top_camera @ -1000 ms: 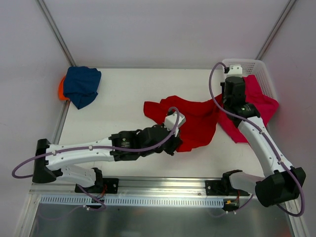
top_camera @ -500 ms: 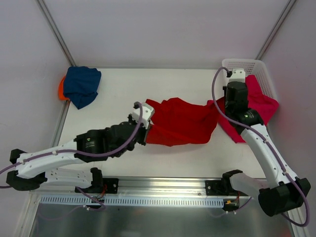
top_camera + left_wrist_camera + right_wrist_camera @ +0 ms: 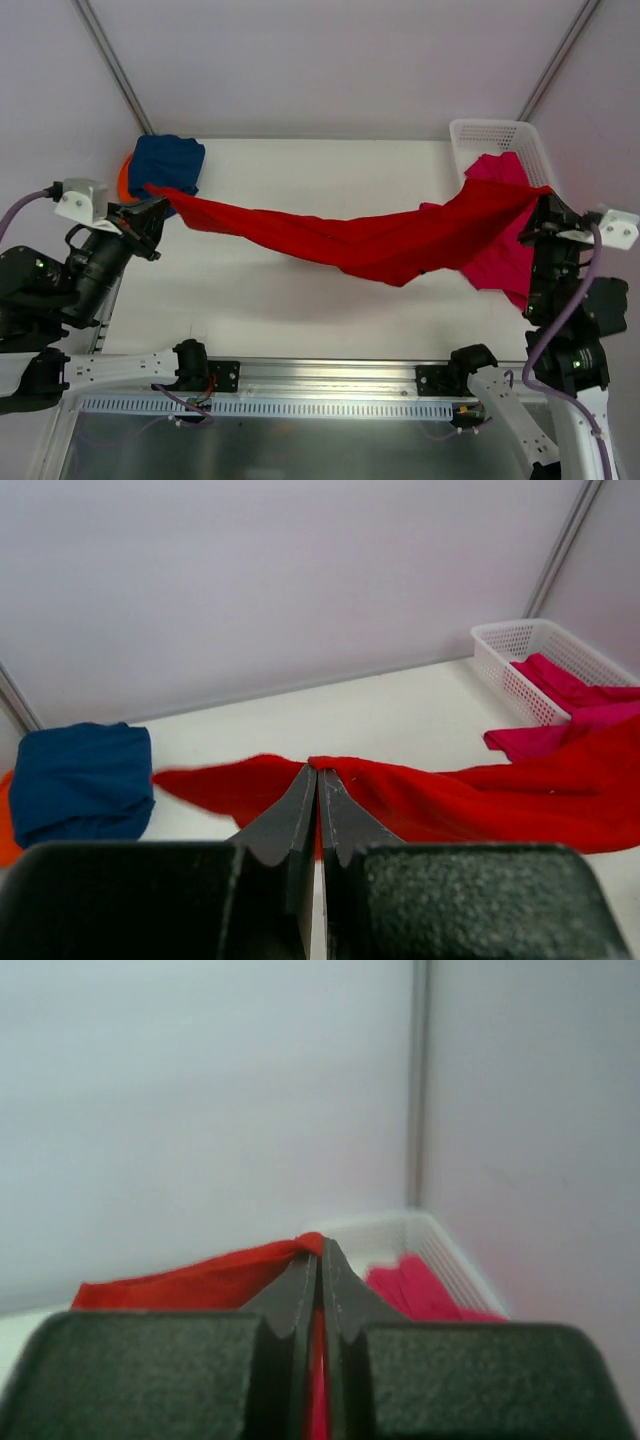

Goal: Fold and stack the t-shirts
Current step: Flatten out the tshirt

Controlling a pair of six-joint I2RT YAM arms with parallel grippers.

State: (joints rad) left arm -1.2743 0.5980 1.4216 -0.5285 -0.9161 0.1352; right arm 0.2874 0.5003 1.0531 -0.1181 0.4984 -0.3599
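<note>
I hold the red t-shirt (image 3: 350, 238) off the table (image 3: 250, 300), left pincer (image 3: 152, 205) and right pincer (image 3: 545, 200) each clamped on one end. It is bunched and sags in the middle. Its long axis runs left to right, with the right end by the white basket (image 3: 480, 125). Both grips look like thin edge bites, so more tension could slip an end free. The sagging cloth could also snag the magenta-pink t-shirt (image 3: 500, 262) and drag it.

Plain red t-shirt (image 3: 350, 240), navy t-shirt (image 3: 165, 165), orange t-shirt (image 3: 122, 185) and magenta-pink t-shirt (image 3: 498, 268); the lattice basket (image 3: 485, 126) is white.
</note>
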